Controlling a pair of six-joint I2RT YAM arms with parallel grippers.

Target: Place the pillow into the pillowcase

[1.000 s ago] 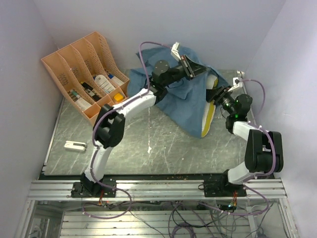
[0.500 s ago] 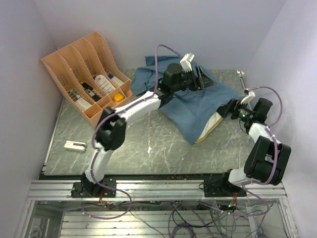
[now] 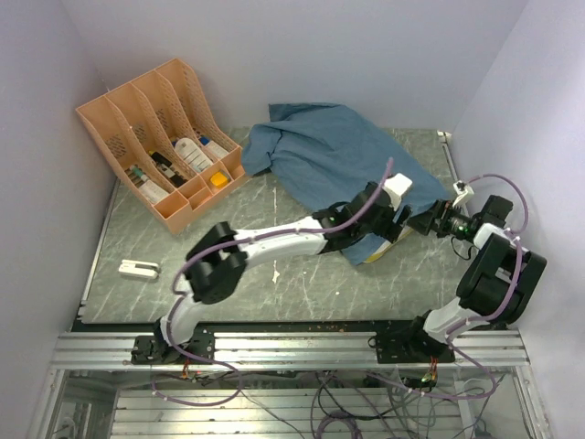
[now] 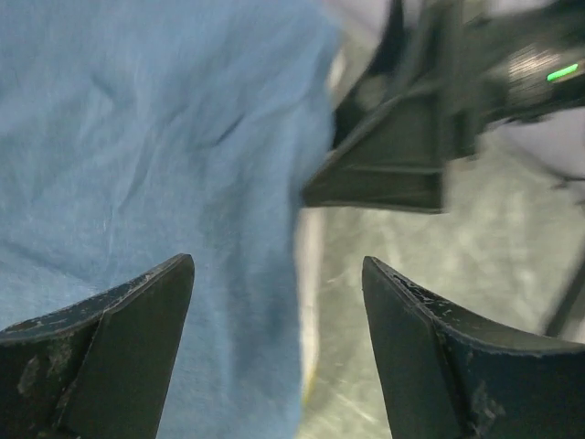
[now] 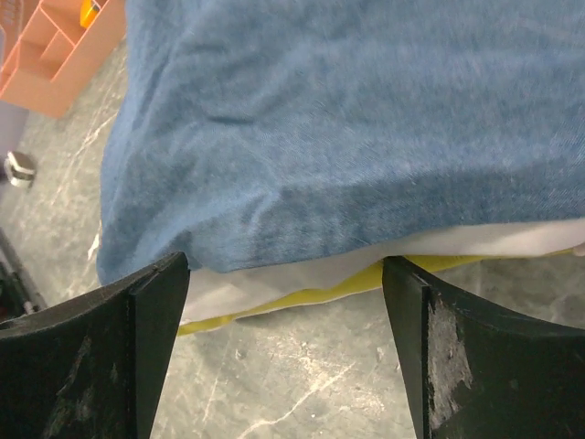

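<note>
Now the left pincer (image 4: 279, 274) and right pincer (image 5: 285, 265) are wide, empty; best pinch only the case (image 3: 338, 155) edge, pulling it over the pillow (image 5: 302, 279).

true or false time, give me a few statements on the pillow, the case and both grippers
1. The pillowcase lies over most of the pillow, leaving a white and yellow edge showing. True.
2. The right gripper is clamped on the pillow. False: its fingers stand apart, holding nothing.
3. The orange organizer stands at the table's far left. True.
4. The left gripper is shut. False: it is open over the pillowcase's edge.
5. The small white object lies on the pillowcase. False: it lies on the table at the near left, apart from the fabric.
</note>
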